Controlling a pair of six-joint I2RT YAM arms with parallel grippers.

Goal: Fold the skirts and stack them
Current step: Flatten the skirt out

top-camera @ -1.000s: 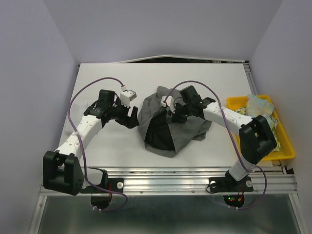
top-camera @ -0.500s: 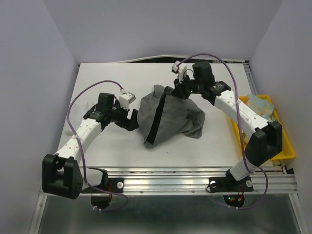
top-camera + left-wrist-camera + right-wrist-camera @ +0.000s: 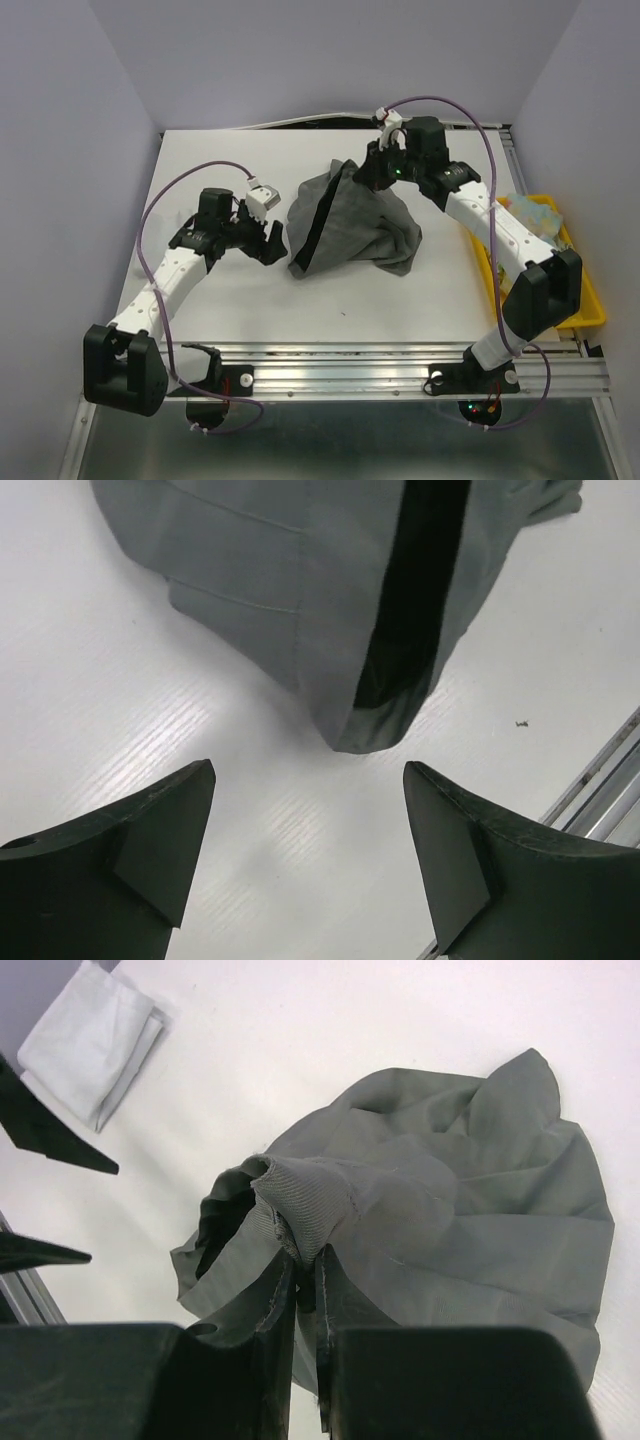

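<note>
A dark grey skirt (image 3: pixel 355 225) hangs in a tent shape at mid-table, its lower part resting on the table. My right gripper (image 3: pixel 374 172) is shut on its ribbed waistband (image 3: pixel 310 1205) and holds it up. In the left wrist view the skirt's (image 3: pixel 280 590) hanging corner shows its dark inside (image 3: pixel 410 600) just ahead of my left gripper (image 3: pixel 308 770). My left gripper (image 3: pixel 273 241) is open and empty, low over the table beside the skirt's left edge, not touching it. A folded whitish skirt (image 3: pixel 95 1040) lies flat beyond. A floral skirt (image 3: pixel 533 213) lies in the tray.
The yellow tray (image 3: pixel 585 300) stands at the table's right edge, next to my right arm's elbow. A metal rail (image 3: pixel 400 362) runs along the near edge. Grey walls close the left, back and right.
My right gripper has risen and swung to the far side with the waistband, pulling the crumpled skirt up into a tent. My left gripper has stayed near the skirt's left corner.
</note>
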